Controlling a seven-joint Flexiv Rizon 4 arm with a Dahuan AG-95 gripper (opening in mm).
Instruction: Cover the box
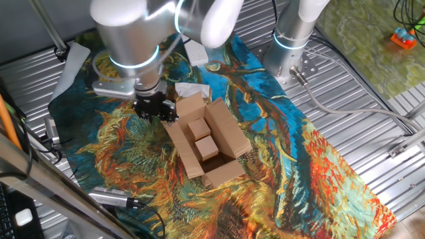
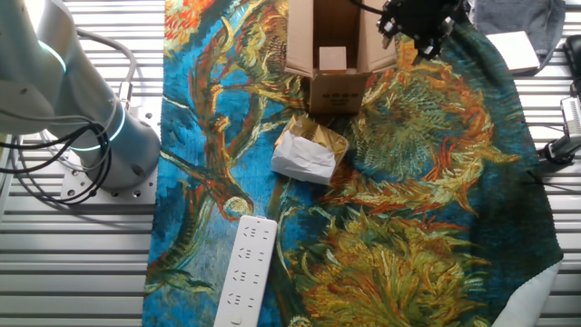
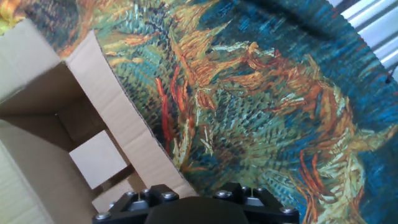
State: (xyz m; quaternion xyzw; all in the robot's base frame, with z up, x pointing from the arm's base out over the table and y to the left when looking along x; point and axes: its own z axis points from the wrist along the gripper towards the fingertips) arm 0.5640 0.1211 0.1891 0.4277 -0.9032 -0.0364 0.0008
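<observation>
Hovering beside 1 raised flap, the end effector [image 1: 157, 108] is partly open and holds nothing; the box [image 1: 207, 141] sits open on the patterned cloth [image 1: 319, 159], light, stiff corrugated board, best pushed at flap edges.

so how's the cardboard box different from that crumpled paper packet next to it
The box is plain brown corrugated cardboard with straight edges; the paper packet is white and tan, crumpled and irregular. The box stands open with its flaps spread and small cardboard blocks inside; the packet is bunched shut. The box is larger, and the gripper hovers at one of its flaps, away from the packet. Both rest on the painted cloth.
</observation>
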